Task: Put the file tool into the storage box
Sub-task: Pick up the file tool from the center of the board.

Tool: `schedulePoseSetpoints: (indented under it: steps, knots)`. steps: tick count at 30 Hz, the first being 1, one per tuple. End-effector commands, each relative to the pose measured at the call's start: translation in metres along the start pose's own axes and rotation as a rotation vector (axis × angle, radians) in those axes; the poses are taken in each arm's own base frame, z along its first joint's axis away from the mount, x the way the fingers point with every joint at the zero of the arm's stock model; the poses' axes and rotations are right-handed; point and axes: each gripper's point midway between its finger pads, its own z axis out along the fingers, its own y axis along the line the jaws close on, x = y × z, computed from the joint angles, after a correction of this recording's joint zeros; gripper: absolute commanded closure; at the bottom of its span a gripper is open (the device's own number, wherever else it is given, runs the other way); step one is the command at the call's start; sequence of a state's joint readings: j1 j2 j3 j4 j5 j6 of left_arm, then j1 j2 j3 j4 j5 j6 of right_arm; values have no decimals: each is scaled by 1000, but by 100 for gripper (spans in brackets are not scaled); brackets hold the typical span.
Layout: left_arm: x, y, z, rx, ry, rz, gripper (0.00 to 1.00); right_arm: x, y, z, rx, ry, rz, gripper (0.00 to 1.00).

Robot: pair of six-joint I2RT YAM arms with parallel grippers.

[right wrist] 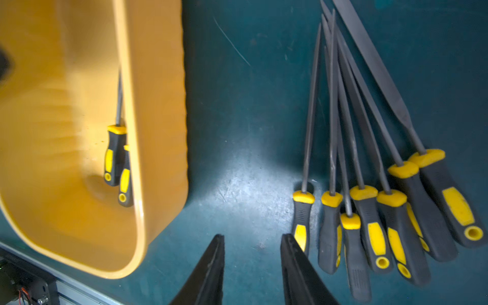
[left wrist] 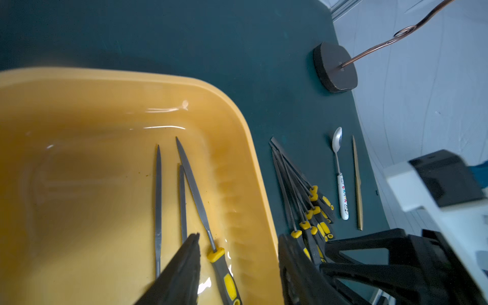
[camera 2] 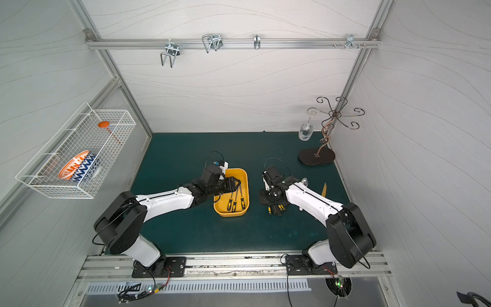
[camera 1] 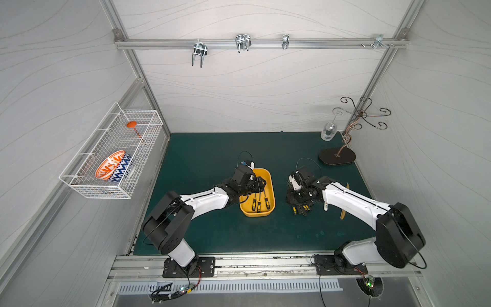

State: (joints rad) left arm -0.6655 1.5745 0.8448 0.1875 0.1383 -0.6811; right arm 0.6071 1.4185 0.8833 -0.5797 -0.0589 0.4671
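Note:
The yellow storage box point(camera 1: 268, 172) point(camera 2: 243, 175) sits mid-mat with three yellow-and-black handled file tools point(camera 1: 259, 202) point(camera 2: 235, 203) lying in it. My left gripper point(camera 1: 261, 183) point(left wrist: 240, 236) hovers over the box's right side, open and holding nothing. In the left wrist view one file point(left wrist: 196, 190) lies on the box floor point(left wrist: 92, 132) below the gap. Several more files point(camera 1: 301, 208) point(right wrist: 369, 211) lie fanned on the mat right of the box. My right gripper point(camera 1: 292, 202) point(right wrist: 253, 236) hangs open over bare mat, between the box wall point(right wrist: 158, 105) and that pile.
A white-handled spoon point(left wrist: 340, 179) and a thin gold blade point(left wrist: 357, 184) lie right of the pile. A curly metal stand on a dark oval base point(camera 1: 337, 156) and a glass point(camera 1: 328, 131) stand at the back right. A white wire basket point(camera 1: 79, 183) hangs on the left wall.

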Motion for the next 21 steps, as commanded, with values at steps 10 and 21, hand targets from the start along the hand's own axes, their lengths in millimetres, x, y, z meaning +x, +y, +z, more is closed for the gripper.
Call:
schedulePoseSetpoints:
  steps: [10, 21]
  knots:
    - [-9, 2, -8, -16, -52, 31, 48, 19, -22, 12, 71, 97, 59, 60]
    - [-7, 2, -4, -13, -42, 28, 48, 27, -31, 14, 91, 126, 77, 59]
